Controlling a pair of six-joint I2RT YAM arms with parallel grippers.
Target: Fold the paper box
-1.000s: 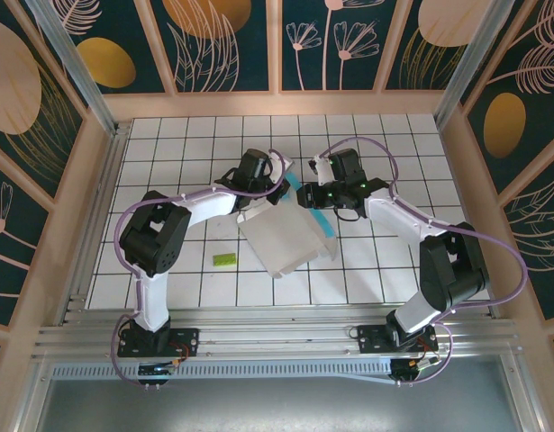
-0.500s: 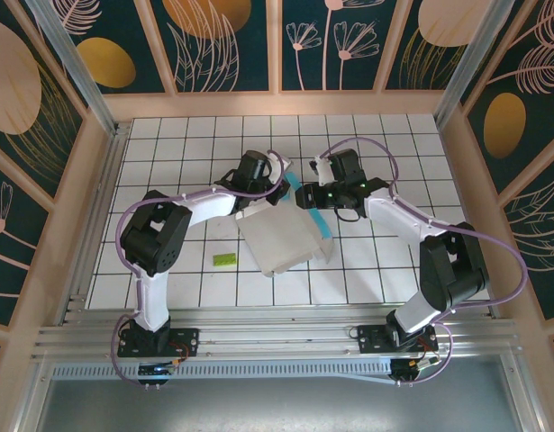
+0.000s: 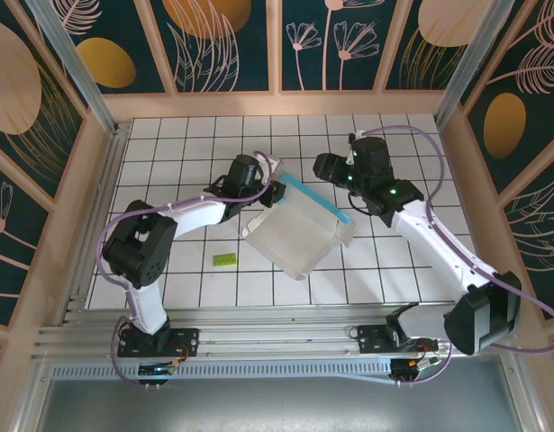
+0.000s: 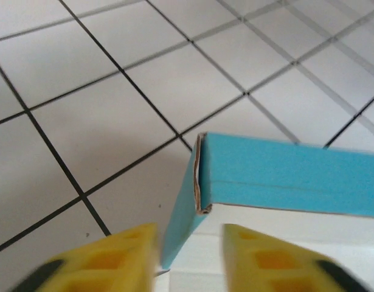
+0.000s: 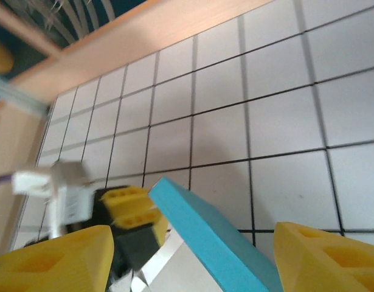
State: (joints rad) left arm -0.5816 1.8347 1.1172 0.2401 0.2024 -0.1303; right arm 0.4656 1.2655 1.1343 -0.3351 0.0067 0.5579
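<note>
Thin card, whitish on one face and light blue on the other, makes up the half-formed paper box. It lies at the middle of the top view on the white gridded table, with one blue wall raised along its upper right edge. In the left wrist view that wall stands upright and meets a shorter one at a creased corner where the cut edge shows.

I judge the box very light, springy at its creases, easy to dent, and likely to skid over the smooth tiles. A raised wall will probably flop back once let go. The best hold looks to be a wall's top edge close to a corner, pinched gently across the card, while the other claw presses the floor panel down.

The left claw sits at the box's upper left corner. Its yellow fingers are parted either side of the short wall and do not squeeze it. The right claw hovers high above the table, spread wide and empty, seemingly clear of the card. A small green rectangular piece lies lower left of the box, apart from it.
</note>
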